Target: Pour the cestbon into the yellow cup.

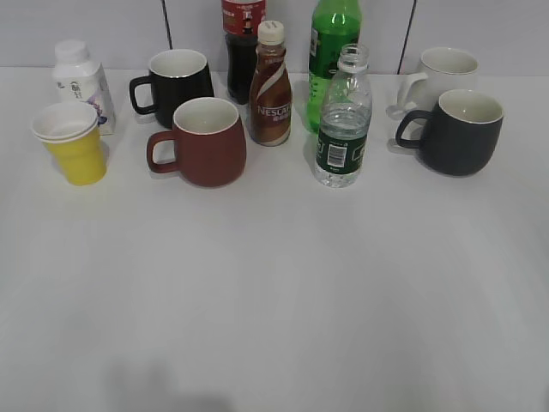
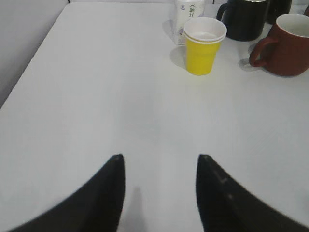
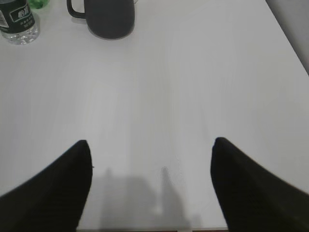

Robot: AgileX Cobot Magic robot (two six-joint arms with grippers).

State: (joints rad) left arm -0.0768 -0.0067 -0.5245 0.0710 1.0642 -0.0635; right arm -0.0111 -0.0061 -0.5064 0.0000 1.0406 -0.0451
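Observation:
The cestbon (image 1: 344, 120), a small clear capless bottle with a dark green label, stands upright right of centre at the back of the white table; its base shows in the right wrist view (image 3: 17, 23). The yellow cup (image 1: 73, 142) stands upright at the far left and also shows in the left wrist view (image 2: 203, 46). My left gripper (image 2: 160, 157) is open and empty, well short of the cup. My right gripper (image 3: 150, 142) is open and empty over bare table. Neither gripper appears in the exterior view.
A dark red mug (image 1: 202, 142), black mug (image 1: 176, 84), brown Nescafe bottle (image 1: 270, 86), green soda bottle (image 1: 333, 56), dark cola bottle (image 1: 243, 43), white milk bottle (image 1: 79, 81), white mug (image 1: 442, 75) and dark grey mug (image 1: 459, 131) crowd the back.

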